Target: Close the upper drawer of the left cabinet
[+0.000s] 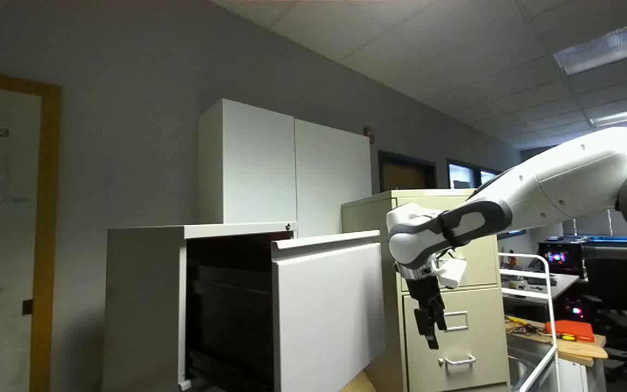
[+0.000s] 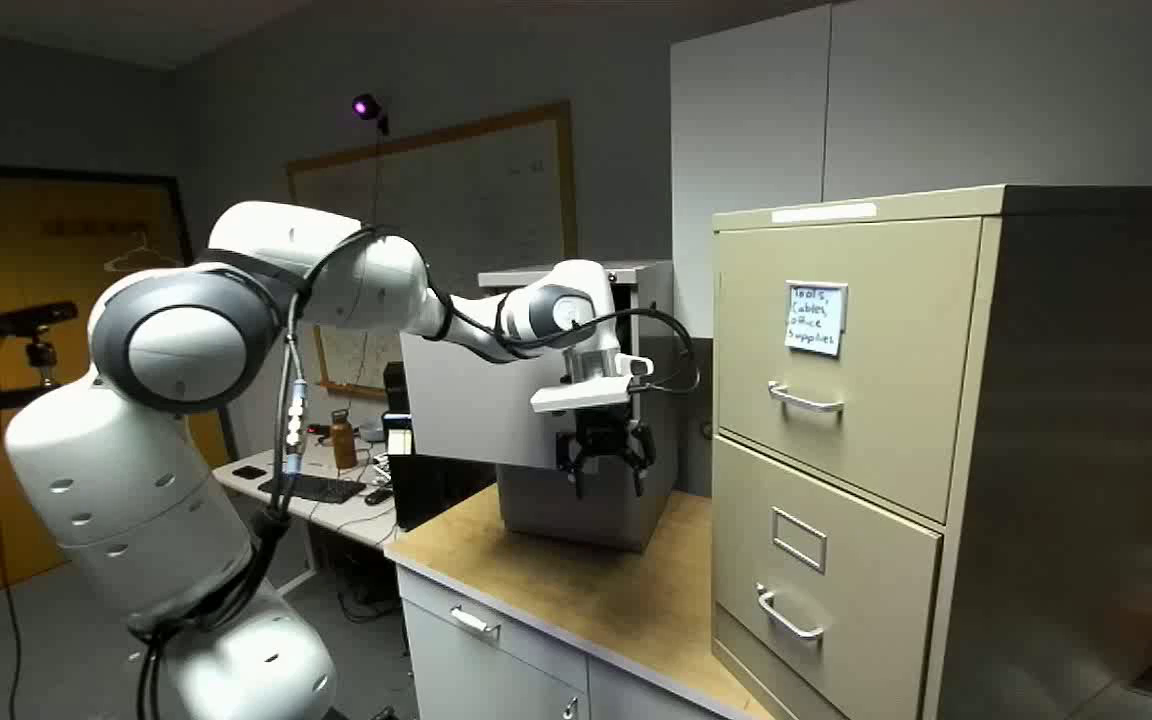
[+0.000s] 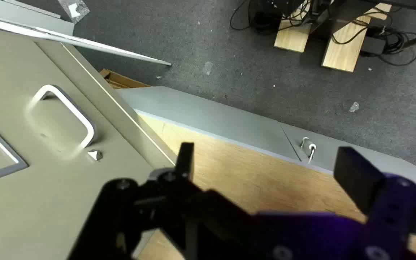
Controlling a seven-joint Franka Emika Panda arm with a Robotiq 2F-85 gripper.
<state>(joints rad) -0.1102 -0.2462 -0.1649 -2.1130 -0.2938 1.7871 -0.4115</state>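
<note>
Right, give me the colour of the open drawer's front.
The drawer's front is plain pale grey; it shows best in an exterior view.

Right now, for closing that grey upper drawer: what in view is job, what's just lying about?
Job:
upper drawer, standing open
left cabinet
gripper, open

Just around:
beige filing cabinet
white cupboard
whiteboard
bottle
keyboard
office chair

Upper drawer point(image 1: 327, 313): smooth, apparently metal

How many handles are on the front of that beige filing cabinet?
2. In an exterior view, the upper handle sits below the handwritten label and the lower handle on the lower drawer. None looks hidden.
</note>
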